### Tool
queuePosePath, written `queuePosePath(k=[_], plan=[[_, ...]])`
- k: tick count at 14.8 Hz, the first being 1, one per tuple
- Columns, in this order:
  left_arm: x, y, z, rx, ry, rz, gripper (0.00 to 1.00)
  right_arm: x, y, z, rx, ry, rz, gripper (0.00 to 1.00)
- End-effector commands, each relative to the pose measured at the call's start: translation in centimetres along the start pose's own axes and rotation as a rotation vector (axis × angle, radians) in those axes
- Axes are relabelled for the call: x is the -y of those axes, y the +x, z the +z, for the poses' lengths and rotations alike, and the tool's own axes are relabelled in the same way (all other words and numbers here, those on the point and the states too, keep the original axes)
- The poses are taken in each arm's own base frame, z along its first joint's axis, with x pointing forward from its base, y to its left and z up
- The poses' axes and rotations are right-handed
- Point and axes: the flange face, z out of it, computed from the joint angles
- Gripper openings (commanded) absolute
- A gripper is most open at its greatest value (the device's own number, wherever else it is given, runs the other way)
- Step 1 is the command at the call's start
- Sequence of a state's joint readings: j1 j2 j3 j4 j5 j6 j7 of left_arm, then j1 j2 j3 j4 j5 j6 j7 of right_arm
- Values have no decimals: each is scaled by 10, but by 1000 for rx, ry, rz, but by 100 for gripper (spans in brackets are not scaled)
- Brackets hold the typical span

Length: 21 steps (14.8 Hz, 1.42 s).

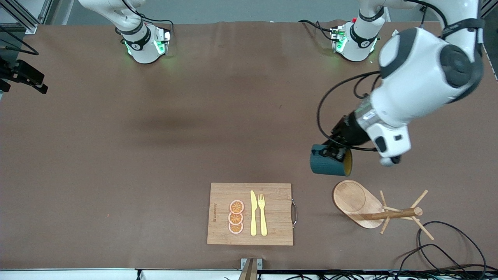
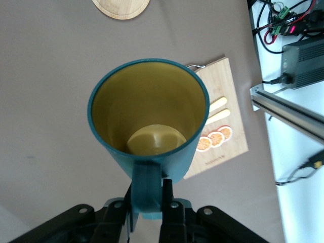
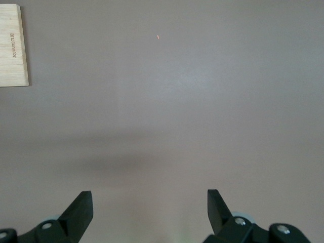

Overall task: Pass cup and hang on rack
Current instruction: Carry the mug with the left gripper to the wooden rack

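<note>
My left gripper (image 1: 335,151) is shut on the side handle of the dark teal cup (image 1: 330,165) and holds it on its side above the table, over the spot just farther from the front camera than the rack (image 1: 373,210). In the left wrist view the cup (image 2: 152,116) shows its yellowish inside, with the handle clamped between my fingers at the left gripper (image 2: 149,195). The rack's oval wooden base (image 2: 121,7) shows past the cup's mouth. My right gripper (image 3: 148,207) is open and empty over bare table; it shows at the left edge of the front view.
A wooden cutting board (image 1: 251,214) with a metal handle carries orange slices, a yellow knife and a fork, near the table's front edge beside the rack. It also shows in the left wrist view (image 2: 223,131) and its corner in the right wrist view (image 3: 12,45). Black cables (image 1: 447,249) lie near the rack.
</note>
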State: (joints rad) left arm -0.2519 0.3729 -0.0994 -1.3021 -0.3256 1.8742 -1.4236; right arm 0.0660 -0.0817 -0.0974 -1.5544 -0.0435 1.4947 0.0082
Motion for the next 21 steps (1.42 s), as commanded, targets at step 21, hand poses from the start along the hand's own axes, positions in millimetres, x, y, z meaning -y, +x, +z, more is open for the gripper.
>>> queuePosePath(k=[21], plan=[[20,225,43,467,-191,-197,0,4,1,-2,-2,-24,19,100]])
